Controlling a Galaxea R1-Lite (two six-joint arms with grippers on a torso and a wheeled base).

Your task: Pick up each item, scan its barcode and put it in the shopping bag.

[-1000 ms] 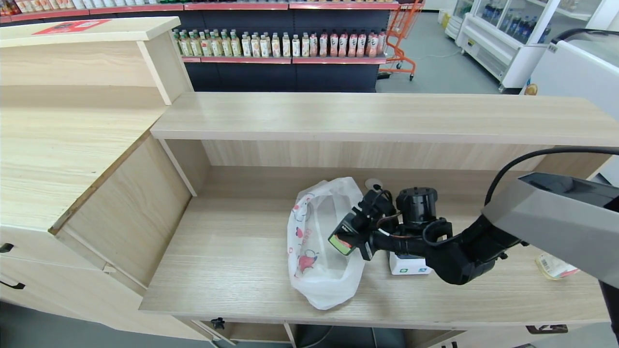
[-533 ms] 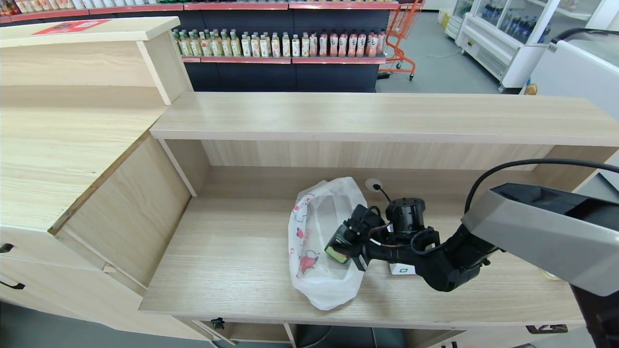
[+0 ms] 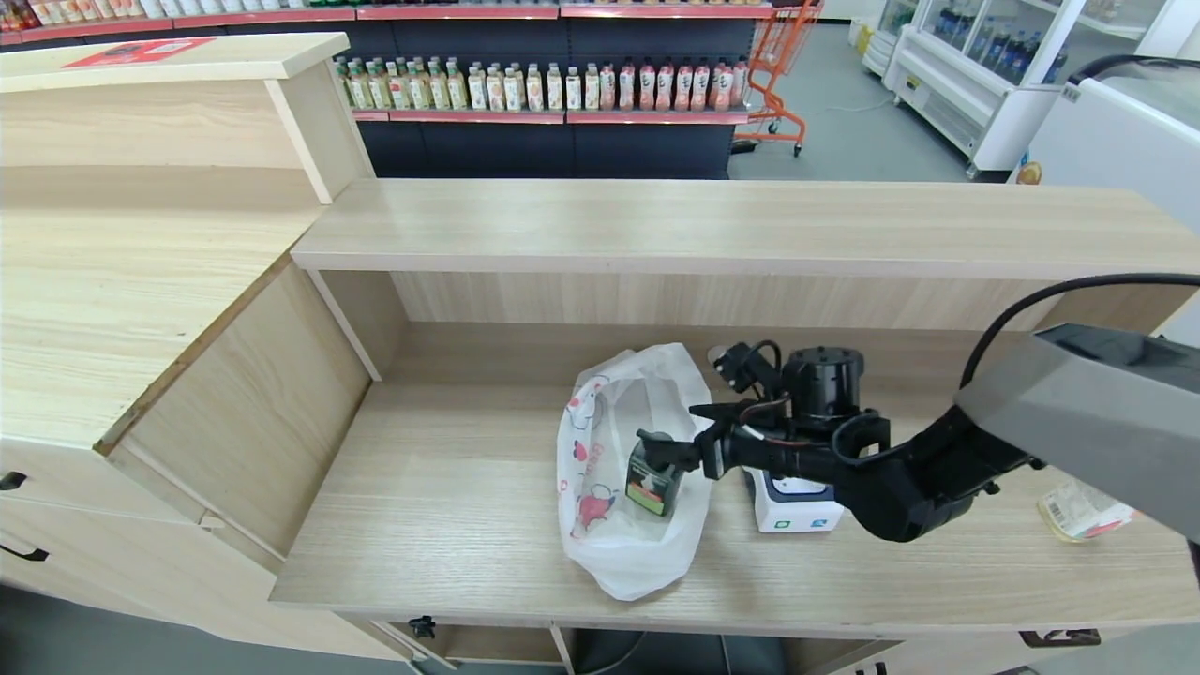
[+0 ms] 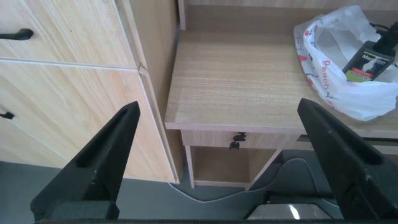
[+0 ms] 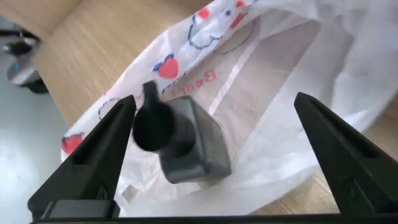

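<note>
Right gripper (image 3: 690, 436), jaws open, hovers just above the dark black-capped bottle (image 3: 652, 480) inside the white printed plastic shopping bag (image 3: 600, 530). Left gripper (image 4: 217, 111) jaws are also open.

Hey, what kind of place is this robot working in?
Most likely a supermarket checkout: rows of bottled drinks on shelves behind, a glass-door drinks fridge at the back right, and a wooden counter with a barcode scanner and a shopping bag.

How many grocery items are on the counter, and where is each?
2. A dark bottle is in the shopping bag; a packet lies at the counter's right end. Others may be hidden.
</note>
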